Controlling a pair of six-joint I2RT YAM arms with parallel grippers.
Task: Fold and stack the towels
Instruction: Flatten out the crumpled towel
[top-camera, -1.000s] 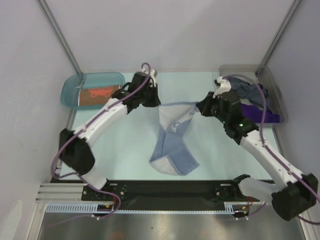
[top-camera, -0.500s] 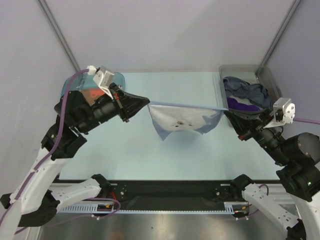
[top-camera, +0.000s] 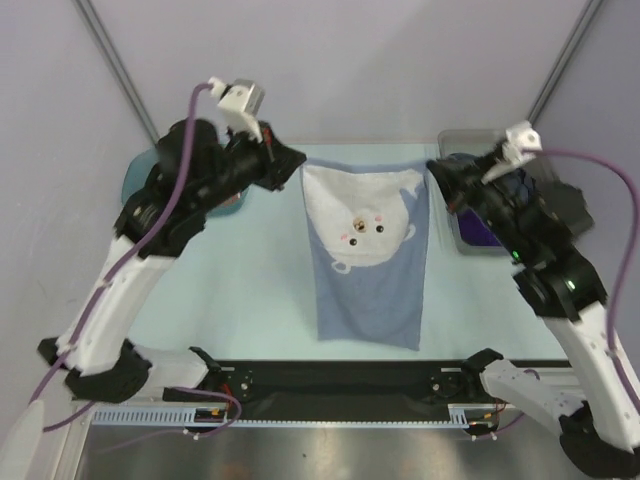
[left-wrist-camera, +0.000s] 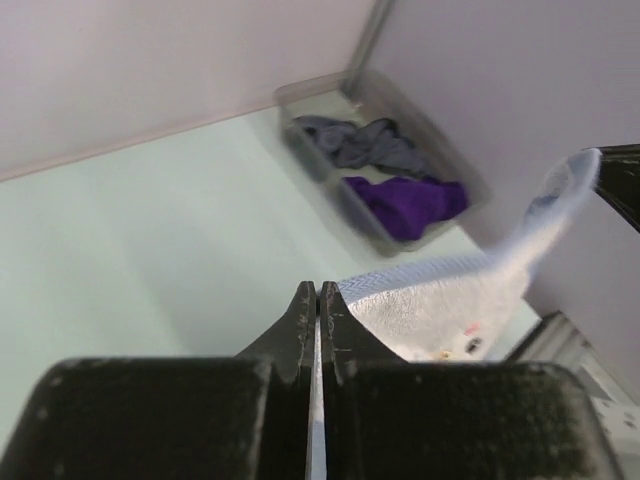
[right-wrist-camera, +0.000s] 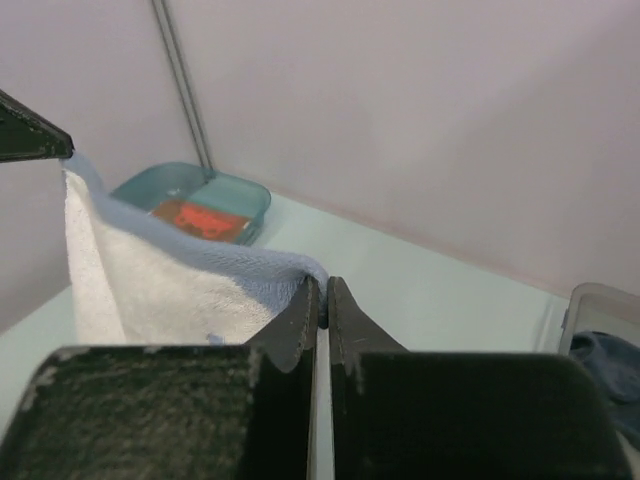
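A pale blue-white towel (top-camera: 368, 250) with a bear-face print hangs spread flat between my two grippers, high above the table. My left gripper (top-camera: 300, 172) is shut on its top left corner, and my right gripper (top-camera: 432, 172) is shut on its top right corner. In the left wrist view the left gripper (left-wrist-camera: 318, 290) pinches the towel's edge (left-wrist-camera: 440, 300). In the right wrist view the right gripper (right-wrist-camera: 320, 286) pinches the towel's corner (right-wrist-camera: 150, 270). An orange-brown towel (right-wrist-camera: 200, 218) lies in the teal tray (right-wrist-camera: 240, 190). Purple (left-wrist-camera: 405, 205) and grey-blue (left-wrist-camera: 360, 145) towels lie in the clear bin.
The clear grey bin (top-camera: 462, 140) stands at the back right, partly behind my right arm. The teal tray (top-camera: 135, 182) at the back left is mostly hidden by my left arm. The black base rail (top-camera: 340, 378) runs along the near edge.
Both arms have lifted and drawn back and farther apart. The towel, slack and bunched before, now hangs at full length with its printed face showing.
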